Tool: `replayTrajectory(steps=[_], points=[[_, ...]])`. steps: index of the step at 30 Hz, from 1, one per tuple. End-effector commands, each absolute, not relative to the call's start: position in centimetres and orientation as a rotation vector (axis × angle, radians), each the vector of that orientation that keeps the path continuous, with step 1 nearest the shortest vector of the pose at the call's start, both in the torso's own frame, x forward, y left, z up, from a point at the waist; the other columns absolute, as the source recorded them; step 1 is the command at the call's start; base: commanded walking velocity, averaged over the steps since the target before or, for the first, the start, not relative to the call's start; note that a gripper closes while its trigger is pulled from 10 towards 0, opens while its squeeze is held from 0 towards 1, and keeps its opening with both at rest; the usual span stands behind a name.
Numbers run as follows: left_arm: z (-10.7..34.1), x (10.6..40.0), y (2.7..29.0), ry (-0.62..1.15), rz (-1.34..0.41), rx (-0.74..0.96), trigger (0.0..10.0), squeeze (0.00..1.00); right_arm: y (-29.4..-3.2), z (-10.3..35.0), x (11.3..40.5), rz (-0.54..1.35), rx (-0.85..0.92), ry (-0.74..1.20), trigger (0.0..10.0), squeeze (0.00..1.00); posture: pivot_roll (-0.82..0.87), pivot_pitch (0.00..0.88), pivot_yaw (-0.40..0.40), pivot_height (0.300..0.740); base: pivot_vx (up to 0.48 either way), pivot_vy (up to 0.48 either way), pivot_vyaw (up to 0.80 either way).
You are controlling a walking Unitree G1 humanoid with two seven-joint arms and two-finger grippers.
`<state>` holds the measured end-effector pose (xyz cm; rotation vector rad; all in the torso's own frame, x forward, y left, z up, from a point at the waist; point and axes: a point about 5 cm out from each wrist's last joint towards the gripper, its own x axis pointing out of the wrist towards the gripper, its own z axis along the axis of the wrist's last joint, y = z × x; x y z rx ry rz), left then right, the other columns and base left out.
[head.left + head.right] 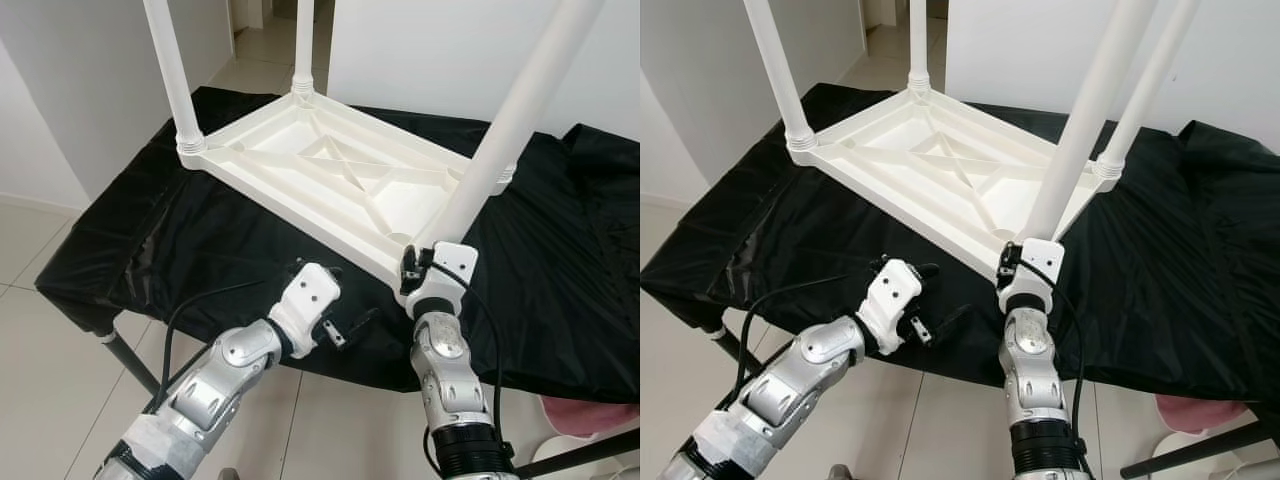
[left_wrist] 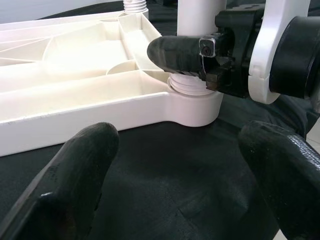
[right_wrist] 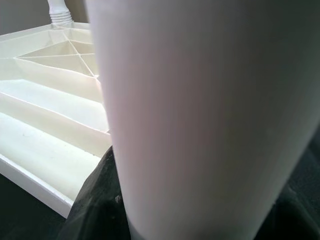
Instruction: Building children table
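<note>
Tabletop (image 1: 330, 170) upside down on black cloth (image 1: 200, 240), tile floor (image 1: 30, 340).

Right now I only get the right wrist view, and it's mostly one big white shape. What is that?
Observer: A table leg, clamped near its base by the right gripper.
Visitor: Is the table standing up?
Observer: No. The tabletop lies upside down on a black cloth, with four legs pointing up.
Visitor: And the other arm?
Observer: The left gripper is open and holds nothing, above the cloth beside that same corner.
</note>
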<state>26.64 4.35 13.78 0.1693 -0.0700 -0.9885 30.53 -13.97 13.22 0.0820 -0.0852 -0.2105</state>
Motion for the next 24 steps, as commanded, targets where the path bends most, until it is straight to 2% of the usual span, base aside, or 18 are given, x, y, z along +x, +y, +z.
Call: replayTrajectory(steps=[1,5,6,7,14,16,20,21,22,23,24], points=[[13.6,25.9,4.0,-0.062,-1.112,0.195,10.0,0.00,-14.3,11.9,30.1,-0.232,0.089,-0.018,10.0,0.00,0.01,0.042,-0.036,0.740,0.000,0.000,0.00],[13.7,26.0,4.1,-0.063,-1.106,0.193,10.0,0.00,-14.0,12.2,30.0,-0.232,0.099,-0.019,10.0,0.00,0.01,0.043,-0.036,0.740,0.000,0.000,0.00],[13.6,25.9,4.0,-0.062,-1.106,0.191,10.0,0.00,-13.7,12.7,29.9,-0.222,0.108,-0.044,10.0,0.65,0.01,0.045,-0.036,0.740,0.000,0.000,0.00],[13.5,25.8,4.0,-0.062,-1.107,0.191,10.0,0.00,-13.8,12.8,29.9,-0.220,0.112,-0.053,10.0,1.00,0.01,0.046,-0.036,0.740,0.000,0.000,0.00],[13.6,25.9,3.9,-0.062,-1.106,0.187,10.0,0.00,-14.6,13.2,30.0,-0.164,0.114,-0.080,10.0,1.00,0.00,0.047,-0.037,0.740,0.000,0.000,0.00],[13.6,25.9,3.9,-0.065,-1.105,0.189,10.0,0.00,-15.2,13.5,30.3,-0.047,0.097,-0.097,10.0,1.00,0.00,0.048,-0.037,0.740,0.000,0.000,0.00],[13.7,26.0,4.0,-0.066,-1.102,0.189,10.0,0.00,-15.9,13.6,30.6,0.006,0.071,-0.106,10.0,1.00,0.00,0.048,-0.037,0.740,0.000,0.000,0.00],[13.7,26.0,4.0,-0.066,-1.100,0.189,10.0,0.00,-16.2,13.6,30.7,0.025,0.055,-0.113,10.0,0.78,0.00,0.048,-0.036,0.740,0.000,0.000,0.00],[13.7,26.1,4.0,-0.066,-1.099,0.190,10.0,0.00,-16.3,13.6,30.8,0.066,0.046,-0.113,10.0,0.24,0.00,0.048,-0.034,0.740,0.000,0.000,0.00],[13.7,26.1,4.0,-0.066,-1.099,0.190,10.0,0.00,-16.3,13.6,30.8,0.066,0.046,-0.113,10.0,0.24,0.00,0.048,-0.034,0.740,0.000,0.000,0.00],[13.7,26.1,4.1,-0.066,-1.099,0.191,10.0,0.00,-16.2,13.7,30.9,0.103,0.032,-0.117,10.0,0.00,0.00,0.048,-0.034,0.740,0.000,0.000,0.00]])
